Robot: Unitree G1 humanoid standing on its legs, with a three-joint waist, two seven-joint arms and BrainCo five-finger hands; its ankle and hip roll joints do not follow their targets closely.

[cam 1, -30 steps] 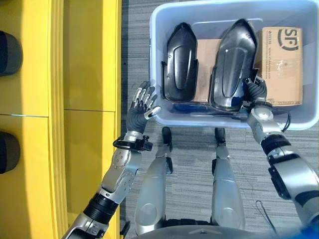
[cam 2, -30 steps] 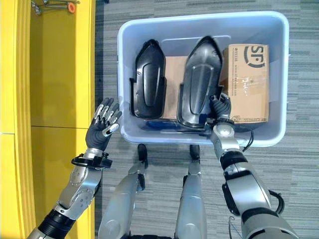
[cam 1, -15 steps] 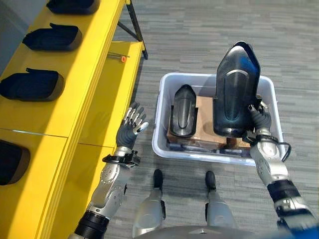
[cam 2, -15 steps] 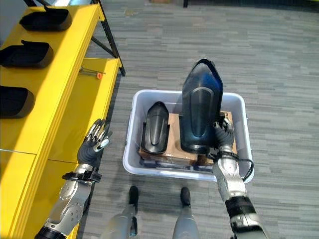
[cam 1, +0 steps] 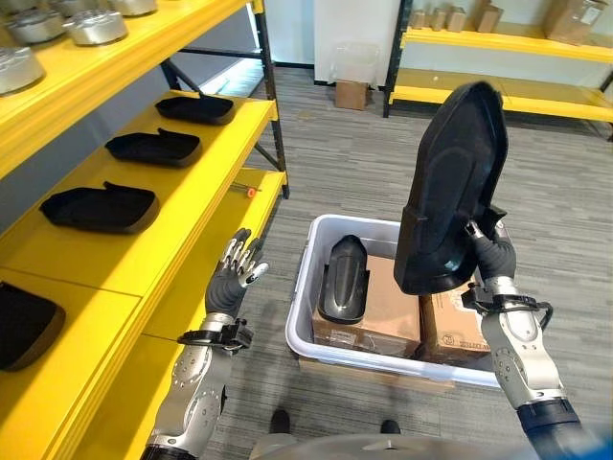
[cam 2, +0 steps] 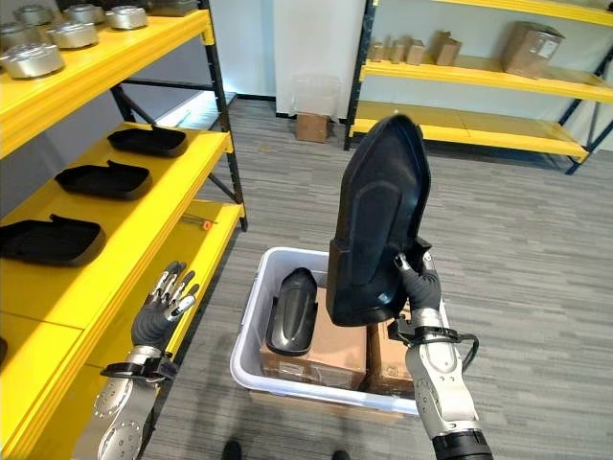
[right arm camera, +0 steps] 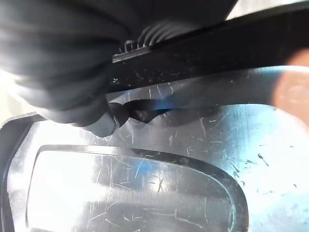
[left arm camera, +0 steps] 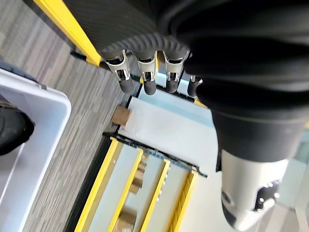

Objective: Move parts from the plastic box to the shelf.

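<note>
My right hand (cam 1: pixel 491 257) is shut on the lower edge of a long black moulded part (cam 1: pixel 450 187), which stands upright in the air above the pale plastic box (cam 1: pixel 305 307). Up close, the part's scratched glossy surface (right arm camera: pixel 159 164) lies right against that hand. A second black part (cam 1: pixel 342 280) lies inside the box on cardboard cartons (cam 1: pixel 383 311). My left hand (cam 1: pixel 233 275) is raised with straight fingers (left arm camera: pixel 145 79) between the box and the yellow shelf (cam 1: pixel 144 240), holding nothing. Four similar black parts (cam 1: pixel 101 206) rest in a row on the shelf.
An upper yellow shelf board (cam 1: pixel 86 67) carries metal pots (cam 1: pixel 91 24). A lower shelf level (cam 1: pixel 230 206) juts toward the box. More yellow racking (cam 1: pixel 498 57) with cartons stands at the far wall. Grey floor (cam 1: pixel 565 220) lies open to the right.
The camera has tilted up from looking straight down to looking out over the room. My right hand has lifted the long black part out of the box and holds it upright.
</note>
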